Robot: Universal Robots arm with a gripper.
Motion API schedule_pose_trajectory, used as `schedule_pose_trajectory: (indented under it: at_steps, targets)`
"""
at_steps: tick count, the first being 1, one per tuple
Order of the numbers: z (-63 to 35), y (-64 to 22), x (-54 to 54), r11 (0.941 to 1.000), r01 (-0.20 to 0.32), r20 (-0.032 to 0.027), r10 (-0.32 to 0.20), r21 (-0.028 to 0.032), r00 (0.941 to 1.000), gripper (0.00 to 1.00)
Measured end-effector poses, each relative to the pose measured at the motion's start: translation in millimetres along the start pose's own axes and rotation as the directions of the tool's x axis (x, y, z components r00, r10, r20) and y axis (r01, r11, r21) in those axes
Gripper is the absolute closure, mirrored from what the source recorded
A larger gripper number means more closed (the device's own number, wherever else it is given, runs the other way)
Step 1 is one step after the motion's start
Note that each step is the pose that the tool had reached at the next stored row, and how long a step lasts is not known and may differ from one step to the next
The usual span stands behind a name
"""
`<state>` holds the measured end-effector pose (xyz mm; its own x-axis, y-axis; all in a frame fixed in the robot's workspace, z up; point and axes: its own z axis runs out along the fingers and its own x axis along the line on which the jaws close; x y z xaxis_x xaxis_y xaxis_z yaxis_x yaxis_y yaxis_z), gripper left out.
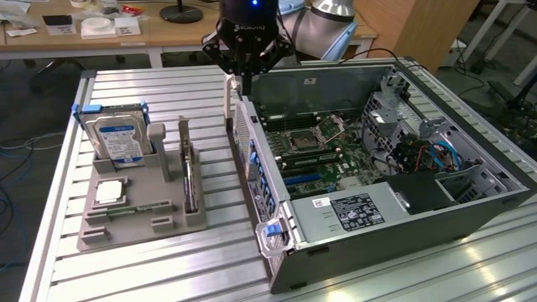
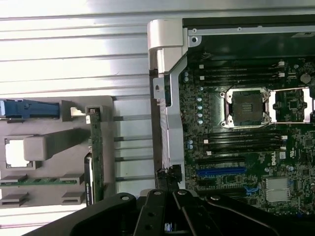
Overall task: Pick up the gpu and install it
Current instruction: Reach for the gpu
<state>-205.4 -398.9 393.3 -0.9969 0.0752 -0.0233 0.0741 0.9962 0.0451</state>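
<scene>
The gpu [image 1: 190, 182] stands edge-on in a slot of the grey holder [image 1: 143, 226], a thin dark card at the holder's side nearest the computer. The wrist view has the gpu [image 2: 94, 162] as a slim green-edged slab. My gripper [image 1: 244, 85] hangs above the near wall of the open computer case [image 1: 378, 214], apart from the gpu and higher than it. Its fingers are shut with nothing between them. In the wrist view the gripper [image 2: 168, 179] sits over the case wall beside the motherboard [image 2: 236, 147].
A silver hard drive [image 1: 122, 141] with a blue-white label stands at the holder's back. A chip [image 1: 110, 190] and a memory stick [image 1: 130, 209] lie in the holder. A blue card slot [image 2: 221, 171] shows on the motherboard. Behind stands a wooden desk [image 1: 100, 38].
</scene>
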Motion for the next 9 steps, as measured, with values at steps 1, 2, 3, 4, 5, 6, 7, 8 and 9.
schedule_pose_trajectory:
  at_steps: [1, 2, 3, 4, 5, 6, 7, 8, 9]
  targets:
    - [0.0, -0.1, 0.9, 1.0000, 0.000, 0.0000, 0.000, 0.0000, 1.0000, 0.89]
    - [0.0, -0.1, 2.0, 1.0000, 0.000, 0.0000, 0.000, 0.0001, 1.0000, 0.89]
    - [-0.1, -0.2, 2.9, 1.0000, 0.000, -0.0001, 0.000, 0.0001, 1.0000, 0.89]
    - [0.0, -0.3, 3.6, 1.0000, 0.000, 0.0000, 0.000, 0.0000, 1.0000, 0.89]
    - [-0.1, -0.3, 4.5, 1.0000, 0.000, 0.0000, 0.000, 0.0000, 1.0000, 0.89]
    - [-0.1, -0.4, 5.4, 1.0000, 0.000, -0.0001, 0.000, 0.0001, 1.0000, 0.89]
    - [-0.1, -0.5, 6.4, 1.0000, 0.000, 0.0000, 0.000, 0.0001, 1.0000, 0.89]
    - [-0.1, -0.5, 7.4, 1.0000, 0.000, -0.0001, 0.000, 0.0001, 1.0000, 0.89]
    - [-0.1, -0.6, 8.6, 1.0000, 0.000, 0.0000, 0.000, 0.0000, 1.0000, 0.89]
